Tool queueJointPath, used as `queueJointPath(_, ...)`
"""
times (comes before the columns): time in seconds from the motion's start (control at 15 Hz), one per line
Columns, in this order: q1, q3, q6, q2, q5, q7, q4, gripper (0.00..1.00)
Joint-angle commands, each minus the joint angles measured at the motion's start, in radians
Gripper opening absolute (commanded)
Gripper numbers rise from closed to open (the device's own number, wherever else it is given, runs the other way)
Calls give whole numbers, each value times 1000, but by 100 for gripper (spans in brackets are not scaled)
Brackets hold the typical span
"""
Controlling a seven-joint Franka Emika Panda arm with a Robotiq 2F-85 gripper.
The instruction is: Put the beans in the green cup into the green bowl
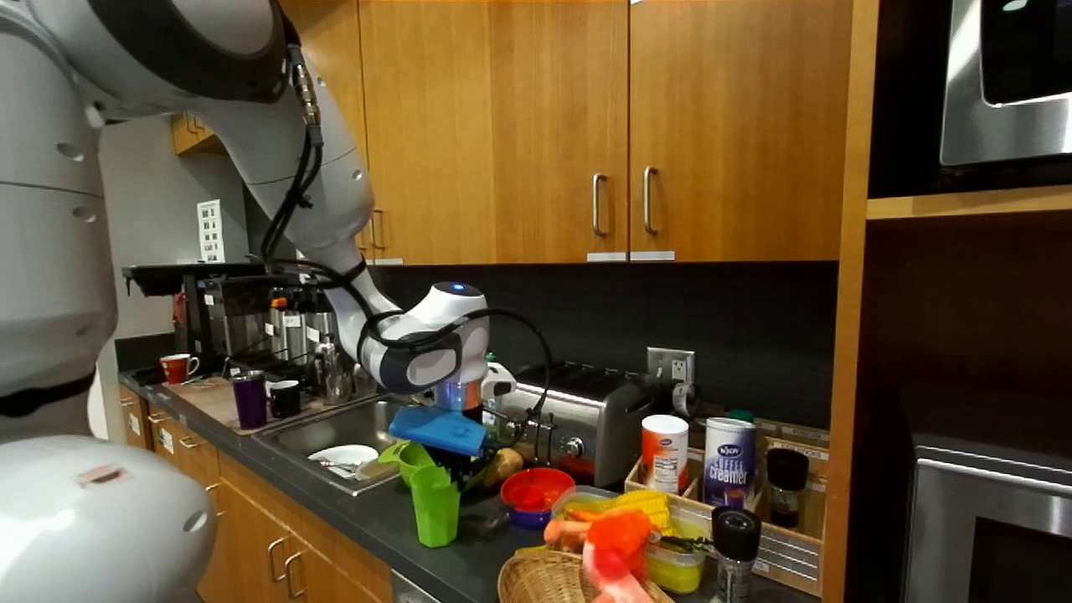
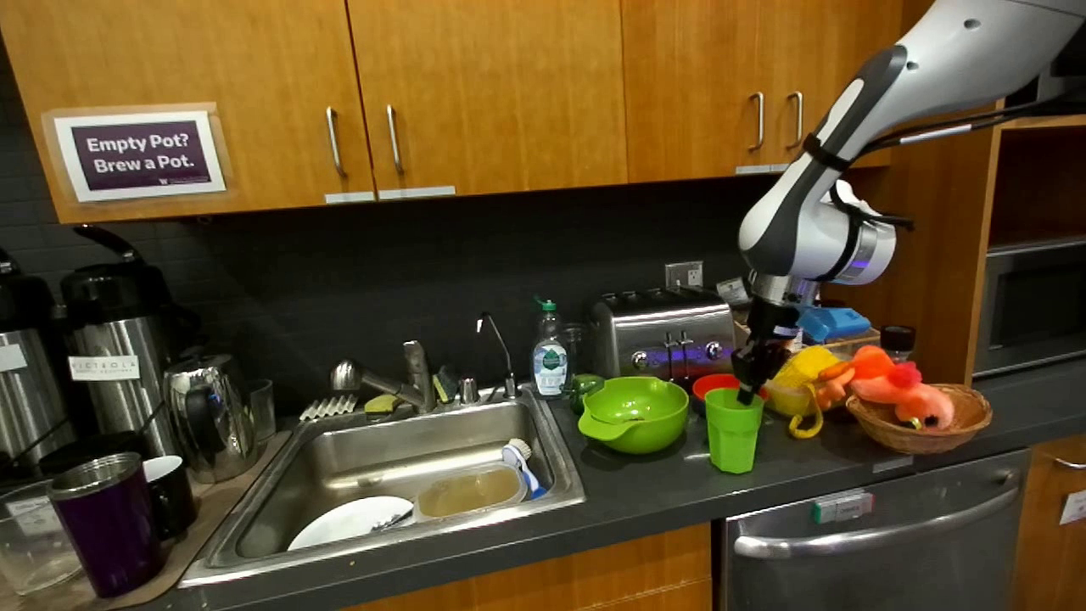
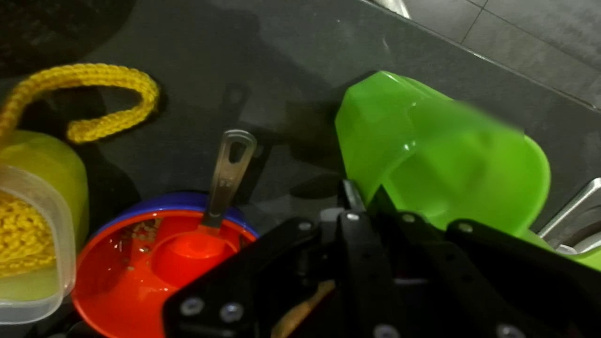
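The green cup (image 2: 735, 434) stands upright on the dark counter near its front edge, in both exterior views. My gripper (image 3: 367, 193) comes down onto the rim, one finger outside the cup wall and one inside, shut on that wall with very little gap. Left of the cup in an exterior view sits the green bowl (image 2: 636, 428), its spout toward the sink; only a sliver of the bowl (image 3: 589, 258) reaches the wrist view. Inside the cup I make out no beans. A small dark patch in the bowl is too small to identify.
A red dish (image 3: 117, 281) nested in a blue one, with a metal spoon handle, is beside the gripper. A clear tub (image 3: 70, 263) of yellow crochet, a wicker basket (image 2: 920, 437) with a pink plush, the toaster (image 2: 662, 335) and the sink (image 2: 407, 458) surround the spot.
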Motion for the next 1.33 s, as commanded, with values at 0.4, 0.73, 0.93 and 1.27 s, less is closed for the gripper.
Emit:
queueJointPath(0.4,-28,43,11,3,-1,-9,23,81)
queueJointPath(0.73,-11,32,37,-41,15,-19,25,100)
queueJointPath(0.93,7,38,38,-81,137,-116,38,100)
queueJointPath(1.27,34,32,30,-89,347,-270,79,100)
